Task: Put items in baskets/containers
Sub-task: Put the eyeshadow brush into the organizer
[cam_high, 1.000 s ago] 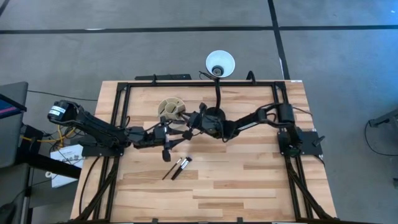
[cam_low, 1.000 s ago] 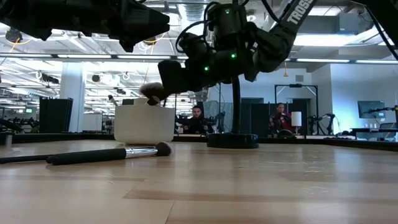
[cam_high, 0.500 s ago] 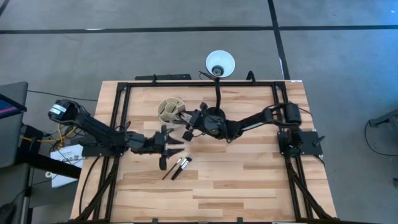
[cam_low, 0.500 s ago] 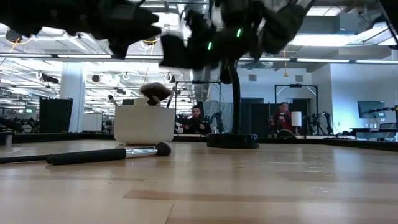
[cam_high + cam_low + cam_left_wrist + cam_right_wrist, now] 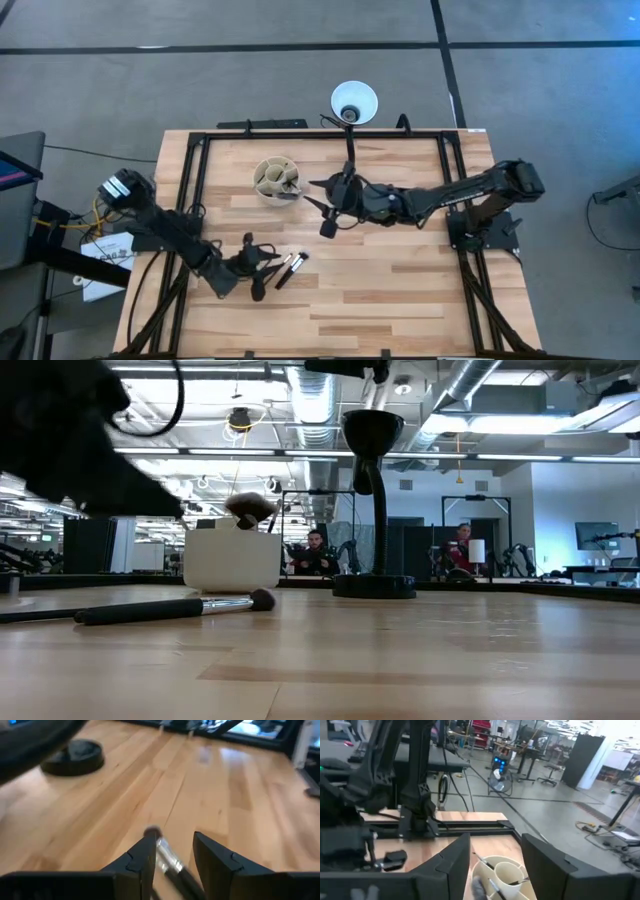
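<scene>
A cream cup point(image 5: 275, 178) with inner dividers stands at the far middle of the table, with thin brushes point(image 5: 490, 882) upright in it. One dark bristle head point(image 5: 250, 508) rises over its rim. More black-handled brushes point(image 5: 287, 268) lie flat on the table nearer the front. My left gripper point(image 5: 255, 270) hovers open just left of them. In the left wrist view one brush's silver ferrule point(image 5: 167, 857) shows between the open fingers of my left gripper point(image 5: 175, 840). My right gripper point(image 5: 322, 205) is open and raised, to the right of the cup; in its wrist view my right gripper point(image 5: 496, 842) looks down at the cup point(image 5: 506, 872).
A black desk lamp stands at the far middle, with its white shade point(image 5: 353, 100) beyond the table's far edge and its round base point(image 5: 374, 586) right of the cup, under my right arm. A black frame point(image 5: 200, 140) borders the table. People sit in the room behind.
My right gripper has risen and drawn back from the cup toward the table's right edge, leaving the dark-headed brush standing in the cup. My left gripper has moved toward the near edge and down, toward the brushes lying on the table.
</scene>
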Motion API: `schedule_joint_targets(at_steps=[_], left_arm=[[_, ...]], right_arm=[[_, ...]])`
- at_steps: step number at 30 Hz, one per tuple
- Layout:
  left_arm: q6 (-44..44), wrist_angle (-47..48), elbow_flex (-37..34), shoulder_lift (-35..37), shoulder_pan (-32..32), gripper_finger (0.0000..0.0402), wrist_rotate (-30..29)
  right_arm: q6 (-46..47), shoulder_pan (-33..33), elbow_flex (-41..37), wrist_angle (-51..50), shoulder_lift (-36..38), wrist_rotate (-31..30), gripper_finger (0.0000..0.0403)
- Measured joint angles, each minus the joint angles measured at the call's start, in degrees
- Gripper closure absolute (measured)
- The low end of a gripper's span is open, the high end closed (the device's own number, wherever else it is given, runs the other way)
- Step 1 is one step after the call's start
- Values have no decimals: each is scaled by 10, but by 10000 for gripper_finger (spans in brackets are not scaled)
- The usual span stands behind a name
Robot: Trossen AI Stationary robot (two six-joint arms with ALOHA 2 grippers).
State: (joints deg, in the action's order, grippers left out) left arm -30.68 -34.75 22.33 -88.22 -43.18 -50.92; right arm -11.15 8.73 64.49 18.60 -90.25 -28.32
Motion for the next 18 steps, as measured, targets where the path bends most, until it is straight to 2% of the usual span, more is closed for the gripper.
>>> schedule_joint_targets(at_steps=[5,9,18], left_arm=[[-82,-3,9,-87,-9,275,-19],[-113,-4,23,-147,-9,275,-21],[-178,-12,31,-212,-10,275,-48]], right_arm=[[2,6,0,0,-7,0,244],[2,-1,0,-5,-18,0,249],[1,-6,-1,15,-40,15,258]])
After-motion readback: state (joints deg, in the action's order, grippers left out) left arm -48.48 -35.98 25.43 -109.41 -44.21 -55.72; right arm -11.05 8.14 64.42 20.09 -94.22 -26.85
